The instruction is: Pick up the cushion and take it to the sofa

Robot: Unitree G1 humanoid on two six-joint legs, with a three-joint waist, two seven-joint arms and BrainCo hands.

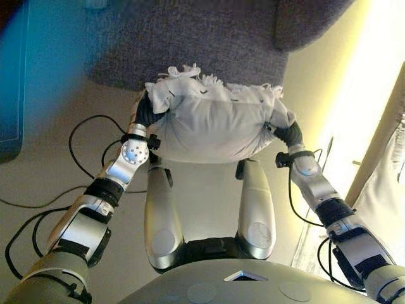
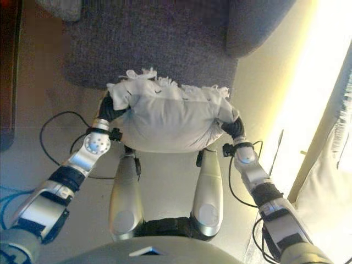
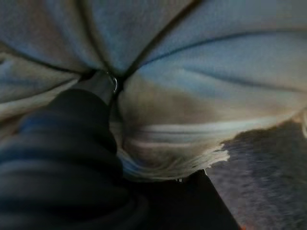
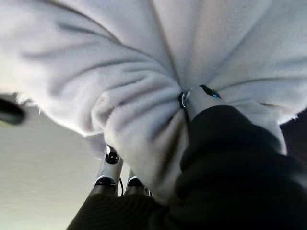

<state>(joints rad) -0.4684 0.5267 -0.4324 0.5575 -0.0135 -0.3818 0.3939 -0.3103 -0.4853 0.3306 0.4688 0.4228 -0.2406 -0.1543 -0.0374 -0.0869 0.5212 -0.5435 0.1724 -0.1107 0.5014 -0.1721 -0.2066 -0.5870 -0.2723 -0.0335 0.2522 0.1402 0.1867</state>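
Note:
A white cushion (image 1: 209,126) with a frayed fringe along its far edge hangs in the air between my two hands, just in front of the grey sofa (image 1: 209,38). My left hand (image 1: 150,109) presses into the cushion's left end, and my right hand (image 1: 290,134) into its right end. In the left wrist view the dark cover of my left hand (image 3: 62,158) sinks into folds of the cushion (image 3: 216,96), with sofa fabric (image 3: 268,182) beyond. My right hand (image 4: 230,158) is buried the same way in the bunched cushion (image 4: 120,72).
The sofa's armrest (image 1: 310,19) rises at the upper right. A blue panel (image 1: 12,76) stands on the left. Pale cloth (image 1: 386,183) hangs at the right beside a brightly lit strip of floor (image 1: 361,82).

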